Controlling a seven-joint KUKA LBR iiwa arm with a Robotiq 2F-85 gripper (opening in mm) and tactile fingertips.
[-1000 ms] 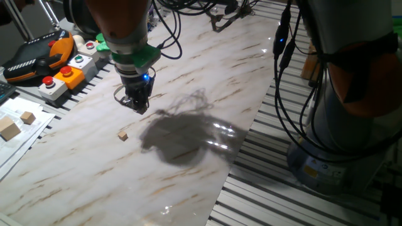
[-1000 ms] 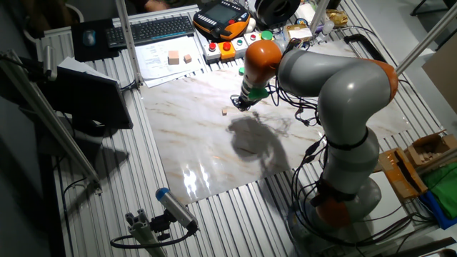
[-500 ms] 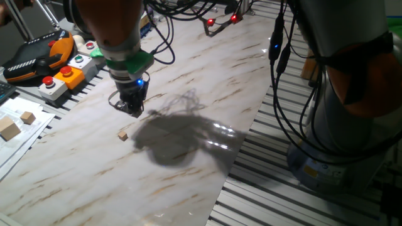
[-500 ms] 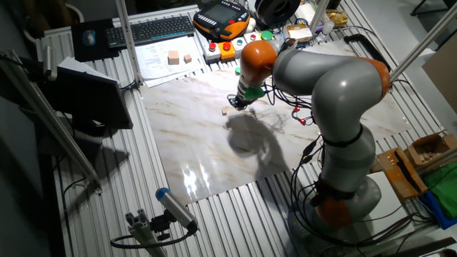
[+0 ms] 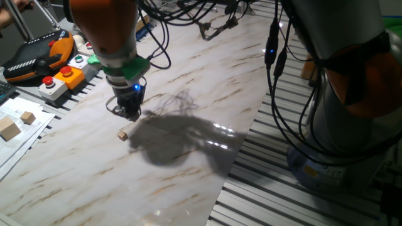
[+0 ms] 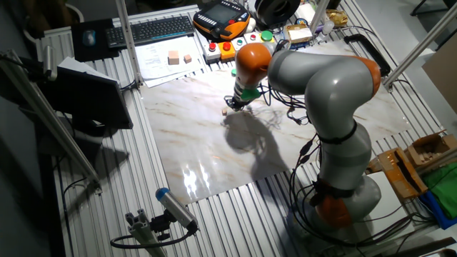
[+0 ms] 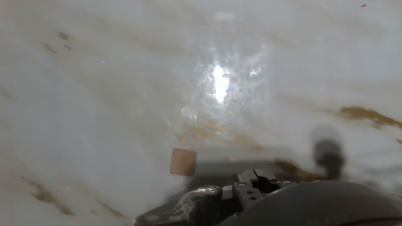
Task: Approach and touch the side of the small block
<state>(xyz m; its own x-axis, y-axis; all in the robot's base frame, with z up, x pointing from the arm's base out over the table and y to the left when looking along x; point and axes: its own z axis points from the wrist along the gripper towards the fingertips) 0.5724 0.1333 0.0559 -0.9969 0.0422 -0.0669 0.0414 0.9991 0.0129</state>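
The small block (image 5: 122, 134) is a tiny light-brown cube on the marble tabletop (image 5: 188, 94). It also shows in the other fixed view (image 6: 224, 111) and in the hand view (image 7: 183, 161). My gripper (image 5: 129, 113) hangs just above and to the right of it, a small gap apart, tip low over the table. In the other fixed view the gripper (image 6: 234, 104) is just right of the block. The fingers look pressed together, holding nothing. In the hand view the block lies just beyond the dark fingertip.
Two larger tan blocks (image 5: 16, 123) lie on paper at the left edge. A button box (image 5: 63, 74) and an orange pendant (image 5: 38, 53) stand at the back left. Cables (image 5: 282, 75) hang at the right by the table's edge.
The gripper has moved left and slightly down toward the small block, closing part of the gap. The block has not moved.
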